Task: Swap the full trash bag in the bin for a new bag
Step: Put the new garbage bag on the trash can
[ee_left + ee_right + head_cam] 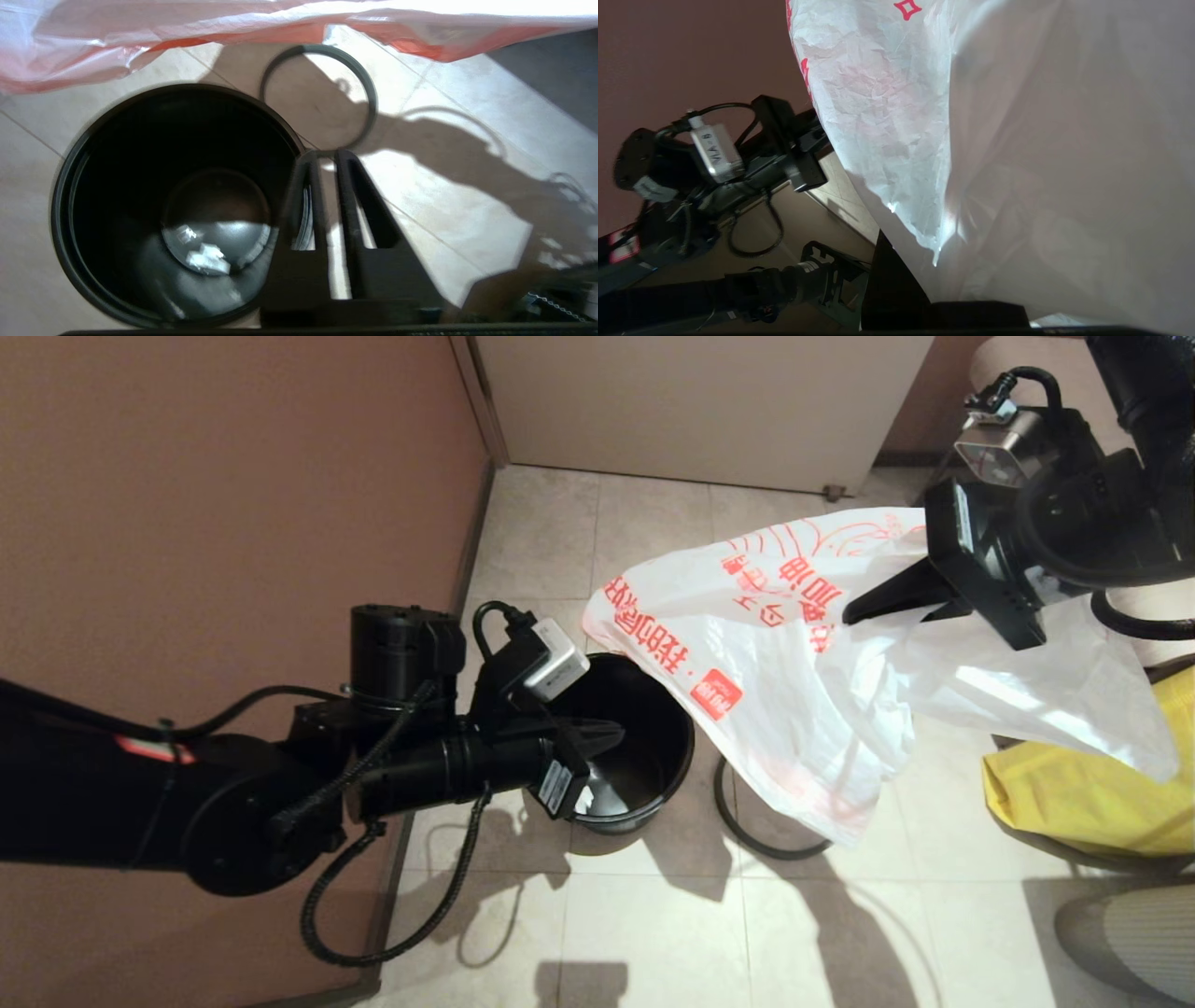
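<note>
Hanging at centre right of the head view, the thin translucent white plastic bag with the orange-red cartoon and bold red characters (pixel 794 663) is pinched near its upper edge by the right hand (pixel 854 611), whose fingers are pressed together on the film. The sheet is draped down and to the left, its printed corner reaching over the far rim of the small round black plastic bin (pixel 644 756) in the middle of the frame. The bin is seen to be without a liner, and its separate grey ring (pixel 738 821) lies flat on the tiled floor just to the right of it, partly hidden by the bag.

The left hand (pixel 607 735) is held over the bin's mouth from the left, its fingers almost closed and nothing gripped.

The bag is judged to be very light, limp and slippery; it can be expected to cling, fold on itself and tear if dragged across the rim. A second hold is best taken on the free edge of the mouth, opposite the existing pinch, so that the opening can be spread.

A big yellow bag (pixel 1083 793) is seen at the right edge.
</note>
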`<state>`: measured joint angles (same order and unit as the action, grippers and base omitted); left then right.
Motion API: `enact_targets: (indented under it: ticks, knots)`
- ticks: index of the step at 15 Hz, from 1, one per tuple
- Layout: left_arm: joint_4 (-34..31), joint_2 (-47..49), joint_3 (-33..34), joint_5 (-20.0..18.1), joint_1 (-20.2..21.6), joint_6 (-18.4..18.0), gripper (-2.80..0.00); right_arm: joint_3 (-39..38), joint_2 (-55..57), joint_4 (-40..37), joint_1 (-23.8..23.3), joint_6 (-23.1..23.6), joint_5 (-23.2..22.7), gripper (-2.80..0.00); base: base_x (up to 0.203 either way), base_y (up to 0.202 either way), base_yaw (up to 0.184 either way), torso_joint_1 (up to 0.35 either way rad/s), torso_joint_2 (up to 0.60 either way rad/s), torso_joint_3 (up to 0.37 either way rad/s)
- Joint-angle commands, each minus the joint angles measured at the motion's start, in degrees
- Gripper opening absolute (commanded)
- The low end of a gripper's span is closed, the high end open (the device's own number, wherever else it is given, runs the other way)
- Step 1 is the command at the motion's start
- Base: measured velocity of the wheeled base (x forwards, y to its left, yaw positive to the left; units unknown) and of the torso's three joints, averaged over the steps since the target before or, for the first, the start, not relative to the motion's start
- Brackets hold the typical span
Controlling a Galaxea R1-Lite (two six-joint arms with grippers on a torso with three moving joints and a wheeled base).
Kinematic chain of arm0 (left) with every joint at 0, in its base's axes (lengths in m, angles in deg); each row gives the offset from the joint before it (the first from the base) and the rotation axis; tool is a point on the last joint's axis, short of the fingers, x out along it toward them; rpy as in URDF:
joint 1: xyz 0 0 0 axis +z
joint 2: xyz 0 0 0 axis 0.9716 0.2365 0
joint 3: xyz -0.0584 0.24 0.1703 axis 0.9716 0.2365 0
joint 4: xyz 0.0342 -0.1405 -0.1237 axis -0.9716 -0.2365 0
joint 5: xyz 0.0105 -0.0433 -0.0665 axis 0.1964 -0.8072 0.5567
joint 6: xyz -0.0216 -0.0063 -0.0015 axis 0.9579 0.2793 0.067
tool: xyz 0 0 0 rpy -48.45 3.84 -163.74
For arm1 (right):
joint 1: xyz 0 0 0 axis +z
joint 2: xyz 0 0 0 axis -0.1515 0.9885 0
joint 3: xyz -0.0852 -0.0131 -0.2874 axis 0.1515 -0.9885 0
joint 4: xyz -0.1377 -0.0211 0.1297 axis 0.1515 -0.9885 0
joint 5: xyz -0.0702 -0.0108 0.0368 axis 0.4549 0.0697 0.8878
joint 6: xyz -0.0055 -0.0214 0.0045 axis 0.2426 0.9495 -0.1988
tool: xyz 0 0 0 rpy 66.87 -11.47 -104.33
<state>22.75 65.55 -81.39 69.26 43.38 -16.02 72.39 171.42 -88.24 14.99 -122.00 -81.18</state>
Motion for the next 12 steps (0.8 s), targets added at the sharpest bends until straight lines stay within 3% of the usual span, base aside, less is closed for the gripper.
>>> enact_targets:
  ticks: [1,5,8,9,12]
  knots:
    - [11.93,6.67,1.67,0.49,-0.31,-1.46,0.00,0.00,-0.92,-0.42,0.03,-0.25,-0.16,-2.80,0.000,0.000,0.000,0.000,0.00,0.000]
    - [24.46,6.03,2.15,5.54,-0.90,-3.99,0.00,-0.06,-1.61,-0.83,0.51,-1.05,-0.28,-2.80,0.000,0.000,0.000,0.000,0.00,0.000]
    - [25.18,2.86,2.25,6.44,-3.43,-5.30,0.00,0.00,-1.22,-0.06,0.65,-2.11,-0.36,-2.80,0.000,0.000,0.000,0.000,0.00,0.000]
    - [25.41,2.71,2.57,6.56,-4.32,-7.28,0.00,0.00,-1.26,0.27,0.65,-2.20,-0.36,-2.80,0.000,0.000,0.000,0.000,0.00,0.000]
    - [29.44,5.23,2.32,8.29,-4.42,-8.26,0.00,0.00,-1.61,0.18,0.58,-2.72,-0.65,-2.80,0.000,0.000,0.000,0.000,0.00,0.000]
